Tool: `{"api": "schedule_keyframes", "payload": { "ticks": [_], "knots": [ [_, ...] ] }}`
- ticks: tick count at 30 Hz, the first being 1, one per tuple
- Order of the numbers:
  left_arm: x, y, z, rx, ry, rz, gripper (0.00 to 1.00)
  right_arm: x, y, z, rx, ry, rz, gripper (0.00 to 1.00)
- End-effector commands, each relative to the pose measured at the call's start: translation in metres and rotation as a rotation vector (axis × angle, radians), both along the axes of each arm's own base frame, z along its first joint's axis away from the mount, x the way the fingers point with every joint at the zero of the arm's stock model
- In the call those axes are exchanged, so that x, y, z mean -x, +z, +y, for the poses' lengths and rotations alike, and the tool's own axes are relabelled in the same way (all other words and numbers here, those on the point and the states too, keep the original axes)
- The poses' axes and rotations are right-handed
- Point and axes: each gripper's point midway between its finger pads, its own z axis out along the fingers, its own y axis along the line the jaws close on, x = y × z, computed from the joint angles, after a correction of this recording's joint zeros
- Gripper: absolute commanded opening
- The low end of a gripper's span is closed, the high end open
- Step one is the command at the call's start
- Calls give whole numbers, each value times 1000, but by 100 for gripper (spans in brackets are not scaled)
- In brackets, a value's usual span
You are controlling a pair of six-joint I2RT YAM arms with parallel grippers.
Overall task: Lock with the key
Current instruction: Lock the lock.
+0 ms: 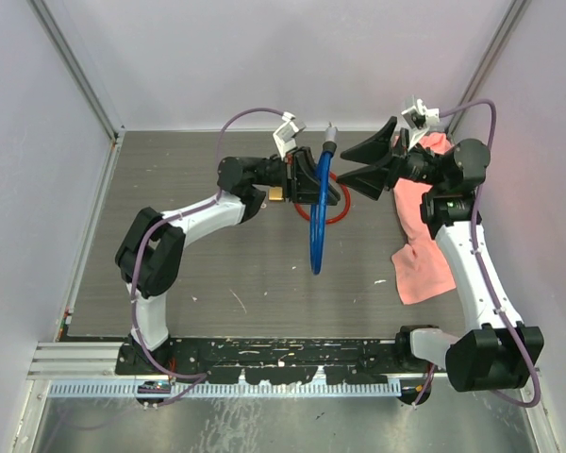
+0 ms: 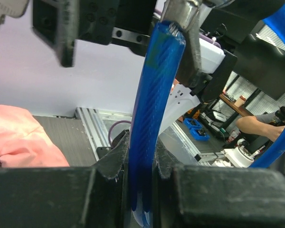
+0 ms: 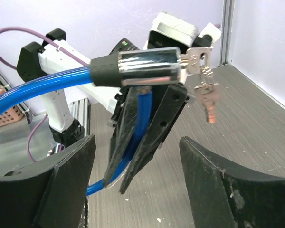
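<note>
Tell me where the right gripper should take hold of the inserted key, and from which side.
Pinch the flat bow of the key, which sticks out of the end of the lock cylinder. Bring the open right gripper in level from the right, side-on to the cylinder's axis; spare keys dangle below the bow.

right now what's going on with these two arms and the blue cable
The left gripper is shut on the blue cable lock, holding it up above the table. A key sits in the lock's barrel, spare keys dangling from it. The right gripper is open, facing the barrel, not touching the key.
</note>
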Motion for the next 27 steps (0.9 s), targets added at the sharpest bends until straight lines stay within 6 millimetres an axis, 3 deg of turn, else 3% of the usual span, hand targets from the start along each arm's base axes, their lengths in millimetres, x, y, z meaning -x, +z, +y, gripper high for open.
{"api": "schedule_keyframes", "payload": {
  "ticks": [1,11,21,23,27],
  "knots": [
    [21,35,-1,88,-34,-54,0,8,29,6,-77,8,-65,76],
    [26,42,-9,100,-58,-35,0,22,28,23,-116,76,-52,66],
    [25,46,-11,112,-56,-21,0,30,32,25,-164,98,-69,18],
    [24,46,-12,115,-52,-14,0,29,35,25,-168,96,-77,3],
    [18,49,-9,130,-23,8,7,29,40,24,-182,84,-87,1]
  ]
}}
